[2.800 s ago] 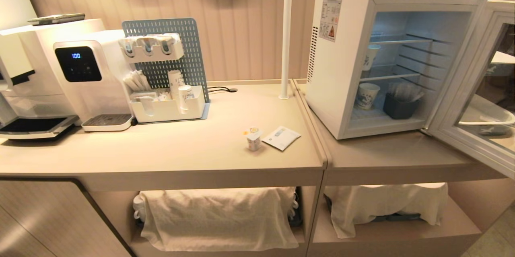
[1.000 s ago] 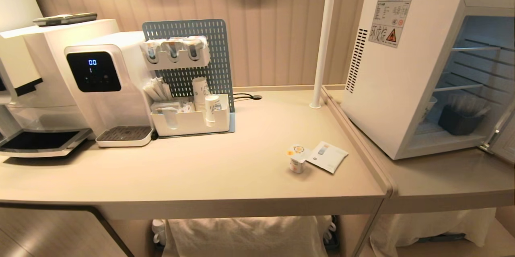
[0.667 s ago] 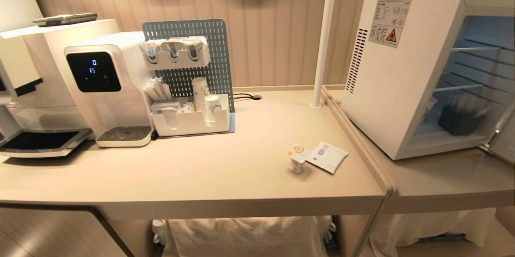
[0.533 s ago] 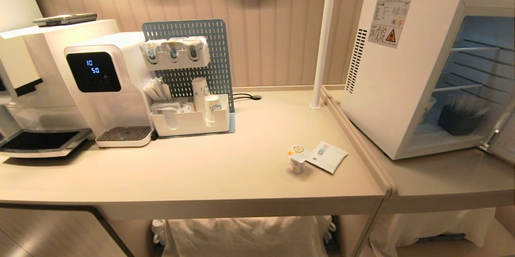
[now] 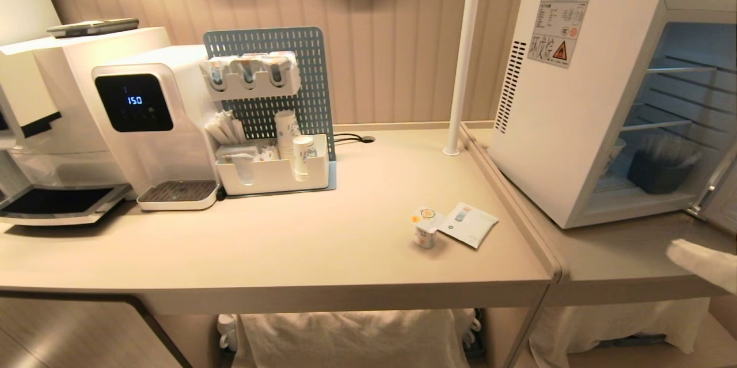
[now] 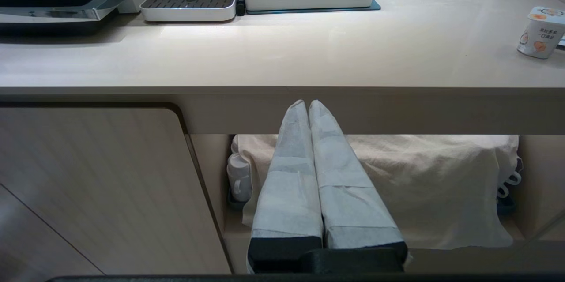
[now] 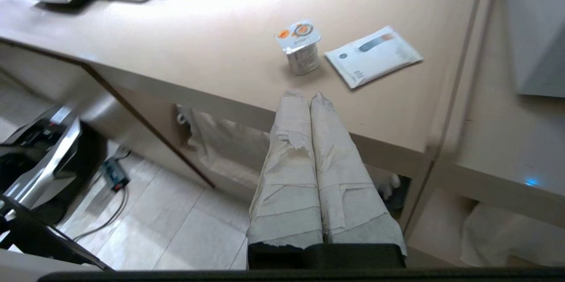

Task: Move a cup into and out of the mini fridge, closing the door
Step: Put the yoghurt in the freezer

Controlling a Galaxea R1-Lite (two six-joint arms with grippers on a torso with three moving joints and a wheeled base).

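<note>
The cup [image 5: 425, 228] stands upright on the worktop [image 5: 299, 241], its long axis vertical and its foil lid facing up, with the orange print on top. It is beyond the tips of the right fingers [image 7: 309, 96], well away from them, and it is free on all sides except one: just beside it lies a flat white packet [image 5: 467, 224], with a thin gap between the two. The front edge of the worktop runs between the cup and the right fingers, which are pressed together with nothing between them and reach just over this edge.

In the left wrist view the cup [image 6: 539, 31] is well apart from the left fingers [image 6: 307, 104], far to the side. These fingers are also pressed together and empty, and they are below the front edge of the worktop, before the lower shelf, where a pale cloth [image 6: 423, 176] covers some things.

The worktop is pale beige, smooth and matte. Its middle part around the cup is open. At the back stand a white organiser box [image 5: 275, 173] with a blue pegboard [image 5: 270, 77], a water dispenser [image 5: 151, 126] and a white pole [image 5: 462, 54].

A seam separates this worktop from the next one, which carries the mini fridge [image 5: 576, 103]. The fridge stands well beyond the right fingers, its vented side toward the cup, its inside open with wire shelves and a dark container [image 5: 656, 172]. Only a corner of the door [image 5: 720, 207] is visible at the edge.
</note>
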